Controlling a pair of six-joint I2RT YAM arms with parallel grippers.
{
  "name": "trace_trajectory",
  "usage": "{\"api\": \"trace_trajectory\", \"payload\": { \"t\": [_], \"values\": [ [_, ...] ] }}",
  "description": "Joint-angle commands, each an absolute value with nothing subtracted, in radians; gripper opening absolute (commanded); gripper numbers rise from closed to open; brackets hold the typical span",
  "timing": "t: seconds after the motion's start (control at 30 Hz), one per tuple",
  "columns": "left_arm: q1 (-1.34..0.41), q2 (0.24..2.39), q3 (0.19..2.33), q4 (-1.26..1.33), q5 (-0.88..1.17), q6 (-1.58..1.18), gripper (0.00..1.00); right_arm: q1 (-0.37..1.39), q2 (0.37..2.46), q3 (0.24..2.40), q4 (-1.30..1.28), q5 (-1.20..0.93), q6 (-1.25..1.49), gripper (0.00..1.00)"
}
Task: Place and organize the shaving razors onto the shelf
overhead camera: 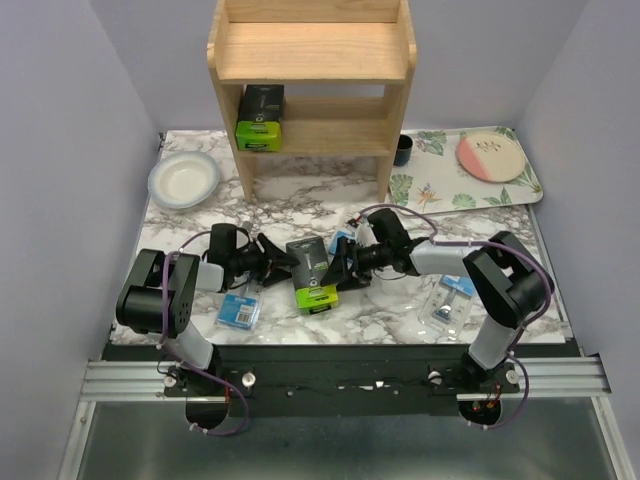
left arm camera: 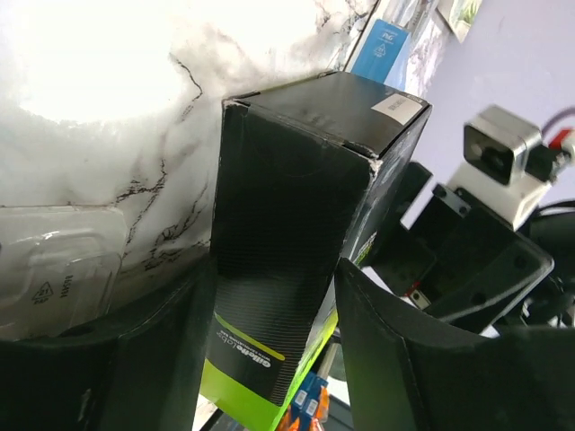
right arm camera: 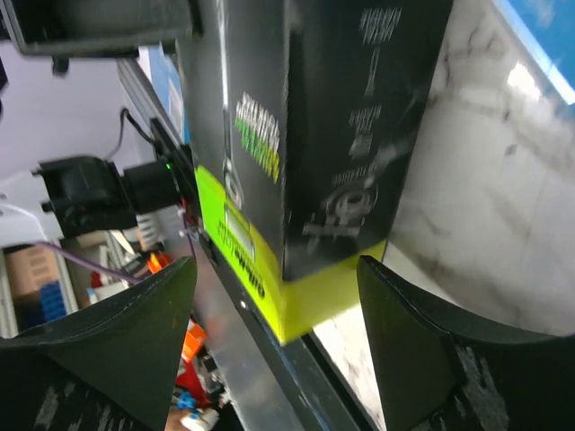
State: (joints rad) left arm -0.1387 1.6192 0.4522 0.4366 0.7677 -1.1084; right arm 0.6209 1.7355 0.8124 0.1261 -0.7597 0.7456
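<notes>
A black razor box with a lime-green end (overhead camera: 312, 272) sits between my two grippers at the table's middle. My left gripper (overhead camera: 290, 262) is shut on it, and in the left wrist view the box (left arm camera: 287, 224) fills the gap with both fingers against its sides. My right gripper (overhead camera: 343, 268) is open, and in the right wrist view the box (right arm camera: 341, 135) has room on either side. A second black box (overhead camera: 260, 117) lies on the lower tier of the wooden shelf (overhead camera: 340, 130). Blister packs lie at the near left (overhead camera: 240, 308), near right (overhead camera: 452, 298) and behind the right gripper (overhead camera: 343, 240).
A white bowl (overhead camera: 184, 180) sits left of the shelf. Right of the shelf is a floral tray (overhead camera: 430, 190) carrying a pink plate (overhead camera: 491, 156), with a dark cup (overhead camera: 403, 150) beside it. Walls close in the table on both sides.
</notes>
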Motion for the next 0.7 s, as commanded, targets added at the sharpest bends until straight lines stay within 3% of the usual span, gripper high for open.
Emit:
{"api": "trace_trajectory", "payload": {
  "t": [0.0, 0.07, 0.27, 0.47, 0.53, 0.57, 0.67],
  "values": [
    [-0.114, 1.667, 0.413, 0.362, 0.695, -1.048, 0.46, 0.615, 1.801, 0.876, 0.161, -0.758, 0.801, 0.81],
    [-0.107, 1.660, 0.414, 0.278, 0.677, -1.011, 0.39, 0.612, 1.804, 0.887, 0.117, -0.730, 0.782, 0.81],
    [-0.072, 1.553, 0.402, 0.155, 0.617, -0.936, 0.31, 0.583, 1.789, 0.854, 0.087, -0.716, 0.767, 0.81],
    [-0.058, 1.467, 0.376, 0.065, 0.532, -0.851, 0.35, 0.583, 1.781, 0.833, 0.123, -0.698, 0.769, 0.81],
    [-0.045, 1.425, 0.362, 0.041, 0.514, -0.816, 0.42, 0.584, 1.782, 0.833, 0.139, -0.693, 0.765, 0.81],
    [-0.034, 1.410, 0.354, 0.038, 0.514, -0.789, 0.53, 0.586, 1.786, 0.834, 0.140, -0.690, 0.764, 0.81],
    [-0.022, 1.342, 0.395, 0.003, 0.514, -0.779, 0.63, 0.589, 1.789, 0.841, 0.140, -0.684, 0.758, 0.81]
  ]
}}
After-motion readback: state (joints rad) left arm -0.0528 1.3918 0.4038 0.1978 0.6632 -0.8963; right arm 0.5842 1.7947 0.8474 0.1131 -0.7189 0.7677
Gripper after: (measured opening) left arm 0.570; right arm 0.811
